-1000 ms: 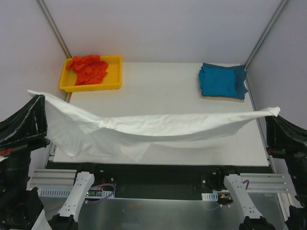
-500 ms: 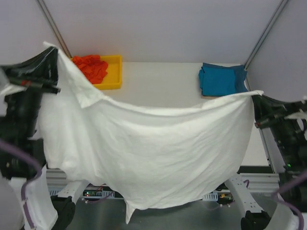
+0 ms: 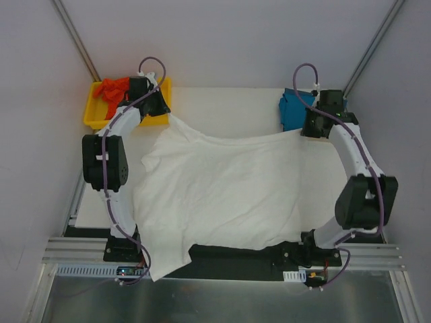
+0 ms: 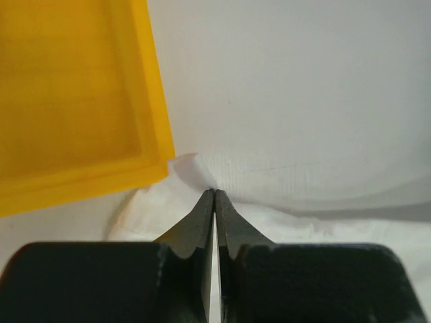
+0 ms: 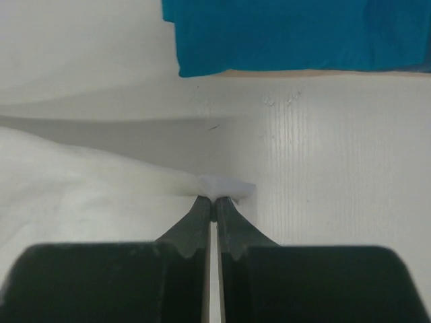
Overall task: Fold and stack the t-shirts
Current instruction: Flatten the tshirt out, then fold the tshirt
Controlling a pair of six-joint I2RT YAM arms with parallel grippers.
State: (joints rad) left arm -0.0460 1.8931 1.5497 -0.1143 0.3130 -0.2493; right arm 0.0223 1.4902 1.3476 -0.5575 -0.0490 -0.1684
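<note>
Held up by its far corners, the white t-shirt hangs over the tabletop's near edge. The left gripper by the yellow tray and the right gripper by the teal t-shirt each pinch one far shirt corner tight. The shirt's far edge stretches between them.

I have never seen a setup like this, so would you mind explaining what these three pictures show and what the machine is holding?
These are two robot arms, a left arm and a right arm, bolted at the near edge of a table. Each ends in a two-finger gripper. The overhead view comes from a fixed camera above and behind them. The other two views come from a camera on each wrist, which is why black fingers show at the bottom.

A white t-shirt is held spread out above the table. The left gripper is shut on its far left corner, beside a yellow tray holding a crumpled orange-red shirt. The right gripper is shut on the far right corner, near a folded teal-blue shirt.
</note>
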